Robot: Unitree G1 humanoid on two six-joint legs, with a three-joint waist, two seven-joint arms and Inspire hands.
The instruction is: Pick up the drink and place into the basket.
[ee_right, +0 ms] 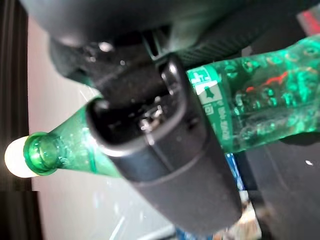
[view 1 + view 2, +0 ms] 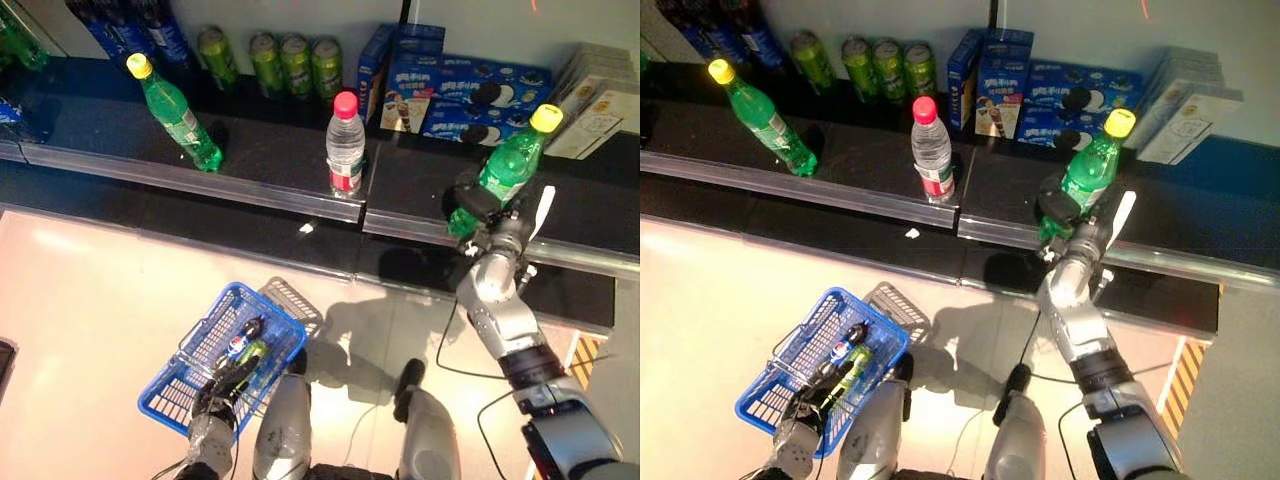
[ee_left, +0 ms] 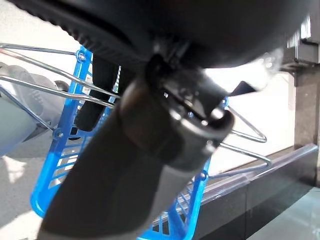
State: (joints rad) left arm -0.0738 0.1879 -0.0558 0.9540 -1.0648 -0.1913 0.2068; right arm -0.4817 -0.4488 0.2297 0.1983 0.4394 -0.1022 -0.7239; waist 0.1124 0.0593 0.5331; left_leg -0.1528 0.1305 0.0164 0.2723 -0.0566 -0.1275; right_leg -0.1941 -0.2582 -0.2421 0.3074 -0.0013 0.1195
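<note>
A green drink bottle (image 2: 515,160) with a yellow cap is at the right of the dark shelf (image 2: 260,165), leaning a little. My right hand (image 2: 475,205) is shut on its lower body; the right wrist view shows the thumb (image 1: 170,165) curled across the green bottle (image 1: 260,115). The bottle's base shows below the fingers. Low on the left, the blue wire basket (image 2: 275,312) hangs from my left hand (image 2: 215,400), which grips its metal handle (image 3: 40,85). A small bottle and a green can lie inside the basket.
On the shelf stand another green bottle (image 2: 178,112) at the left and a clear water bottle (image 2: 345,150) with a red cap in the middle. Green cans (image 2: 295,62), blue biscuit boxes (image 2: 470,95) and pale boxes (image 2: 600,110) line the back. A metal rail edges the shelf front.
</note>
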